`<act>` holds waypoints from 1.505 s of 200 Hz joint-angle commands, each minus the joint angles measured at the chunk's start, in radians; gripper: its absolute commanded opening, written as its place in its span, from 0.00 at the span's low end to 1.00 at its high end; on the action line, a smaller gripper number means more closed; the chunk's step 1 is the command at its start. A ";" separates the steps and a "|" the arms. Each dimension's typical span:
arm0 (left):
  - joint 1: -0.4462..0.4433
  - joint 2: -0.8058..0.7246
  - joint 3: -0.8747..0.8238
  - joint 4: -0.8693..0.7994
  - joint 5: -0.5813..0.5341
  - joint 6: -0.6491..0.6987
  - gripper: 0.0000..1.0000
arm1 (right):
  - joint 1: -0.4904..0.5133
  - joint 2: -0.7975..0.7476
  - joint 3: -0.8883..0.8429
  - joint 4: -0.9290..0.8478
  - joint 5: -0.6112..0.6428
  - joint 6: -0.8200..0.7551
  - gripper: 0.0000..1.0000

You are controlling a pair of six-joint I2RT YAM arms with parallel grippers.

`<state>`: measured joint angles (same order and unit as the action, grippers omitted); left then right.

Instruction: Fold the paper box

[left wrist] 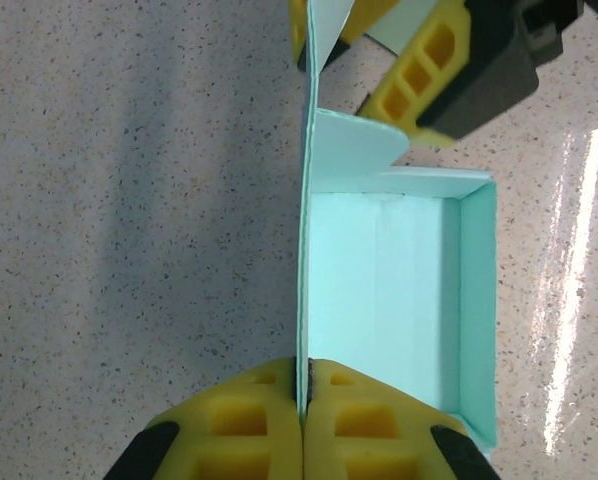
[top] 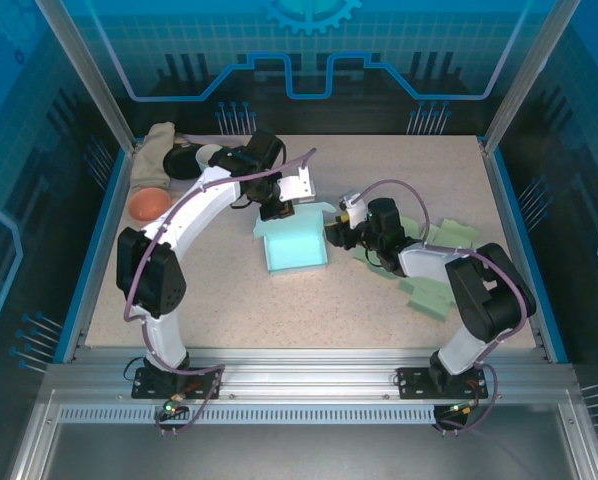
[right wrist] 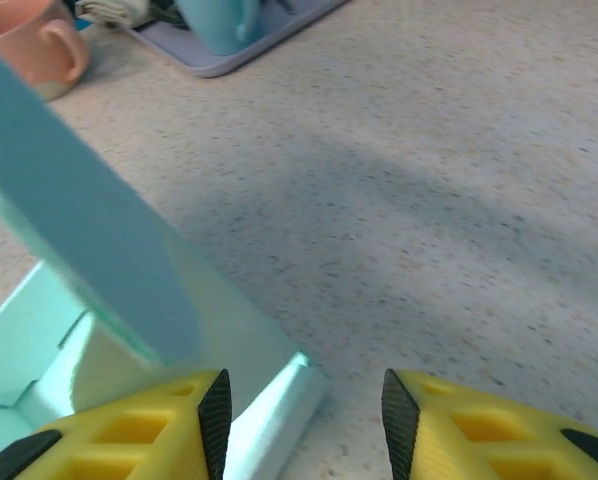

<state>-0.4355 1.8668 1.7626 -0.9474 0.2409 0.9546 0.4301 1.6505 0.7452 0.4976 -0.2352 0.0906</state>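
On the speckled table, flat green paper pieces lie under and beside the right arm, toward the near right. Mid-table sits the pale blue paper box, partly formed, its open tray facing up. The right hand meets the box's right edge with jaws parted: the corner of a box wall stands between them, close to one fingertip, bare table showing before the other. At the box's far side, the left hand is pinched tight on the raised lid panel, the tray lying just right of its closed fingers in the wrist view. Beyond, in the far left corner, an orange cup rests beside a rolled beige cloth.
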 commanded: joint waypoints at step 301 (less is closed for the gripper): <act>-0.054 -0.048 0.017 -0.139 0.117 0.053 0.00 | 0.085 -0.038 -0.163 0.363 -0.229 -0.637 0.43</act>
<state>-0.4690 1.8290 1.7840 -1.1202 0.3191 1.0153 0.4992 1.6493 0.5686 0.8448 -0.3840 -0.5056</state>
